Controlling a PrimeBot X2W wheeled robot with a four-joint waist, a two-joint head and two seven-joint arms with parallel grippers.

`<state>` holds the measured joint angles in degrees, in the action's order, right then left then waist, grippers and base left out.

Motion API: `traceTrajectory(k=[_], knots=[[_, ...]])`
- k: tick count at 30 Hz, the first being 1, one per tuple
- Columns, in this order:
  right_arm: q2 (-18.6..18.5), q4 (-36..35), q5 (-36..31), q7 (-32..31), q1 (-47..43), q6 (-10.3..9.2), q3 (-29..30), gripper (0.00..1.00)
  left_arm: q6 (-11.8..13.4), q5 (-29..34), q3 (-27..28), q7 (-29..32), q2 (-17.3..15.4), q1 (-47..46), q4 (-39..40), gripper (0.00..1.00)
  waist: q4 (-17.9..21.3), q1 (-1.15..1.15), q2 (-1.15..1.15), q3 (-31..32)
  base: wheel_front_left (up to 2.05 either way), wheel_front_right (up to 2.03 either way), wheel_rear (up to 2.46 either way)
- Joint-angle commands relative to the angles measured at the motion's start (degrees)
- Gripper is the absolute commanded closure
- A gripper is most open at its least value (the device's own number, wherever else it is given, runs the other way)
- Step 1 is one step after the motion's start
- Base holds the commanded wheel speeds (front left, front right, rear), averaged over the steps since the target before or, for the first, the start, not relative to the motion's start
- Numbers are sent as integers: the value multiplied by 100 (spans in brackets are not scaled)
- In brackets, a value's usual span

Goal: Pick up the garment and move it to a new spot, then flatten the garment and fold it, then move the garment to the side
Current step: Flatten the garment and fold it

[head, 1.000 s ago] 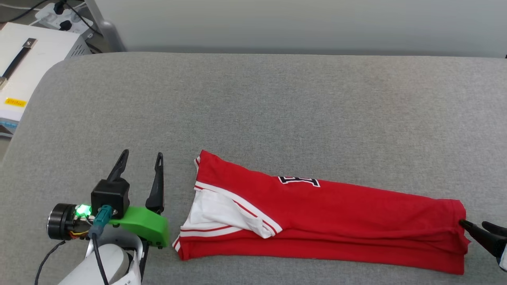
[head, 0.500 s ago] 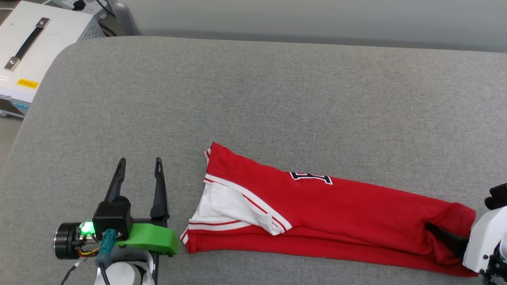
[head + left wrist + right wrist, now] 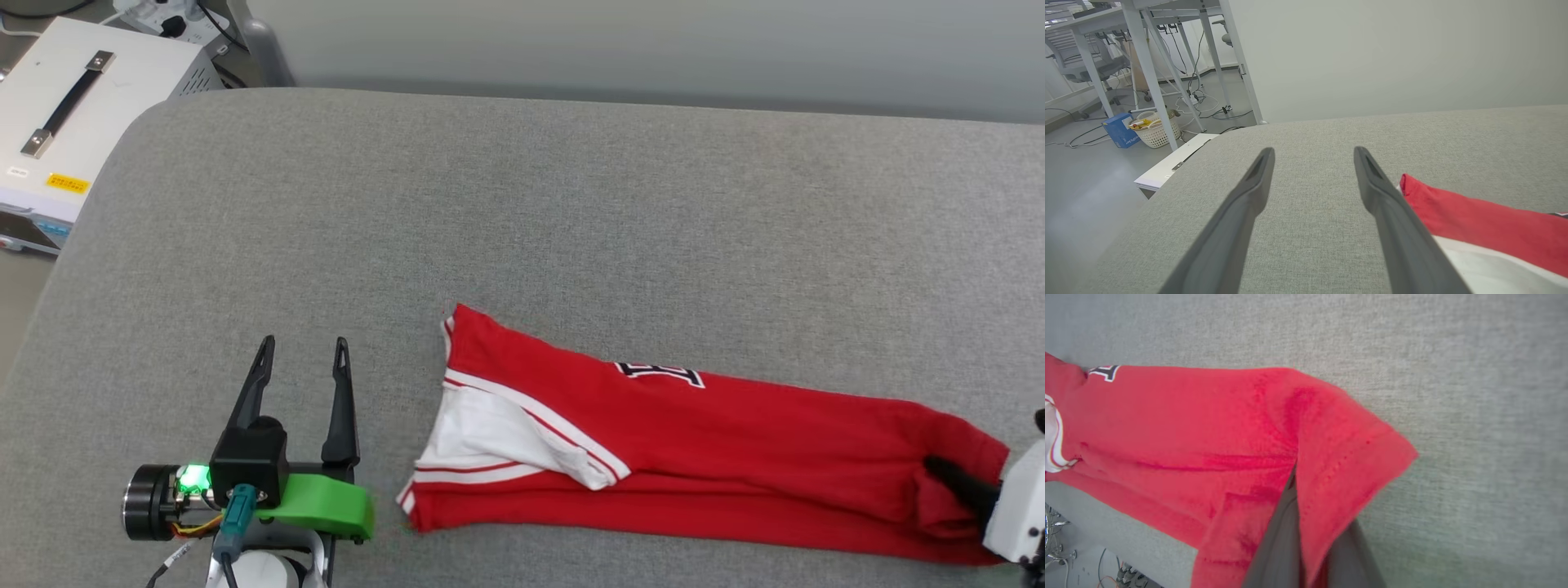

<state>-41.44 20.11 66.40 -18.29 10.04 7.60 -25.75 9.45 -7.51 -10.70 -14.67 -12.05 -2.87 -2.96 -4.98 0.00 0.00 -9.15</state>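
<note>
The garment [image 3: 735,441], a red T-shirt with a white sleeve and striped trim, lies folded into a long band on the grey table [image 3: 531,229]. My right gripper [image 3: 947,478] is at its right end, shut on the red hem, which is pinched between the dark fingers [image 3: 1278,539] and puckers around them. The same garment [image 3: 1208,433] spreads up and left in the right wrist view. My left gripper [image 3: 302,359] stands open just left of the garment's sleeve end, holding nothing. In the left wrist view its fingers [image 3: 1384,204] are spread over bare cloth, with the garment [image 3: 1486,228] at lower right.
A white box [image 3: 65,122] with a handle sits off the table's far left corner. Beyond that edge the left wrist view has desk legs [image 3: 1147,73], a white basket [image 3: 1153,130] and a blue box [image 3: 1120,130] on the floor. A pale wall runs behind the table.
My right gripper slid onto the garment's right hem and closed on it. The head camera shifted, moving the whole picture. The left gripper stays open beside the sleeve end.
</note>
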Motion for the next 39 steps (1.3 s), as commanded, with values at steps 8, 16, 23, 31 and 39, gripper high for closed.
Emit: traceTrajectory(k=[8,16,23,31,39], knots=[[-716,402,-6,214,-318,-11,286,100,-251,226,170,-32,210,226,-58,0,77,0,0,215,0,0,0],[-906,-392,126,131,-502,-11,369,100,-396,326,348,-32,282,353,-83,0,162,0,0,317,0,0,0],[-642,-1726,151,-267,-470,-11,240,100,-494,438,423,-33,350,353,-92,0,139,0,0,328,0,0,0],[86,-2189,-553,-850,302,-11,-250,100,-564,516,431,-33,436,251,-109,0,49,0,0,163,0,0,0],[1048,-1679,-1389,-1121,1439,-11,-1130,100,-633,584,378,-33,515,0,-145,0,-80,0,0,-98,0,0,0]])
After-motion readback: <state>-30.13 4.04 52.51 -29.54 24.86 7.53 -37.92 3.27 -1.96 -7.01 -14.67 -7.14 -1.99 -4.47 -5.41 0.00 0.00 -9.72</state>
